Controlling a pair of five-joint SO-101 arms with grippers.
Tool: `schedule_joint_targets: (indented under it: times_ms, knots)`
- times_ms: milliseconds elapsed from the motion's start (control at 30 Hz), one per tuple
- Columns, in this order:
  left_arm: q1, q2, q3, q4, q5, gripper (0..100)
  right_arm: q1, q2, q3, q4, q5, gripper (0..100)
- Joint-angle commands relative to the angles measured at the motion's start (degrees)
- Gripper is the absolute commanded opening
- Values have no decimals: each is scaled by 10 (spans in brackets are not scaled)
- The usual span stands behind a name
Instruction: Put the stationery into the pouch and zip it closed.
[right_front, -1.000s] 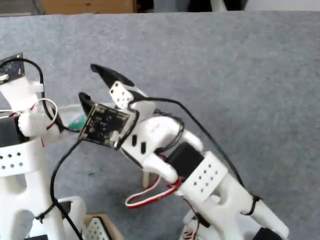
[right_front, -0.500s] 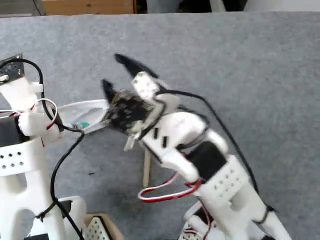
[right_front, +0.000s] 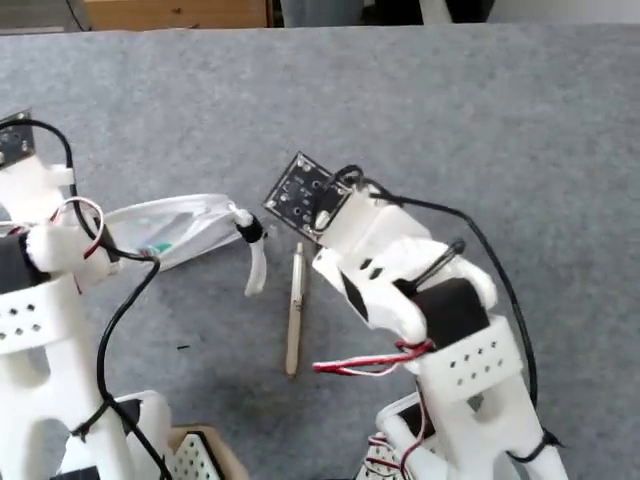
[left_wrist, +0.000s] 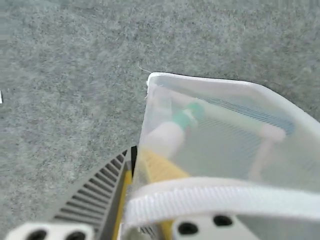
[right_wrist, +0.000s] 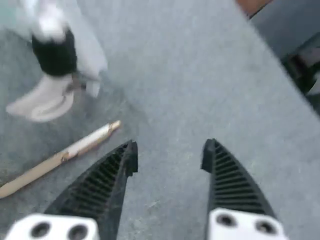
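Grey table (right_front: 480, 130). At centre left your left claw (left_wrist: 134, 167) clamps the clear pouch (right_front: 175, 232), stationery inside. Your right claw (right_wrist: 170, 147) hangs open near a tan pen (right_front: 295, 310) lying at centre. Likely mid-loading: next you must pinch that pen and feed it in.

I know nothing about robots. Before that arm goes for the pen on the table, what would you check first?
1. Is the pouch clamped in the left gripper: ok.
2. Is the right gripper open and empty: ok.
3. Does the pen lie free on the table, beside the pouch: ok.
4. Is the pen between the right gripper's fingers: not ok, it lies off to one side.
5. Is the pouch mouth open wide enough: cannot tell.
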Motion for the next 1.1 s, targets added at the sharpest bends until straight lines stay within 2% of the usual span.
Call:
schedule_joint_targets:
  times_ms: [0, 67, 200, 333, 500, 667, 967, 1067]
  knots:
    - [-27, -30, 8, 0, 2, 28, 9, -8, 53, -43, -1, 246]
    - [-42, -31, 9, 0, 4, 28, 8, -7, 85, -80, -6, 246]
    - [-77, -31, 9, 0, 3, 28, 7, 5, 99, -153, -68, 246]
    - [-80, -31, 9, 0, 3, 28, -16, 118, 70, -191, -104, 246]
    - [-80, -31, 9, 0, 3, 28, -30, 326, -56, -183, -158, 244]
    - [-82, -31, 10, 0, 3, 28, -39, 463, -169, -100, -251, 244]
    - [-82, -31, 10, 0, 3, 28, -39, 508, -177, -62, -351, 244]
    - [-82, -31, 10, 0, 4, 28, -54, 509, -171, -64, -440, 243]
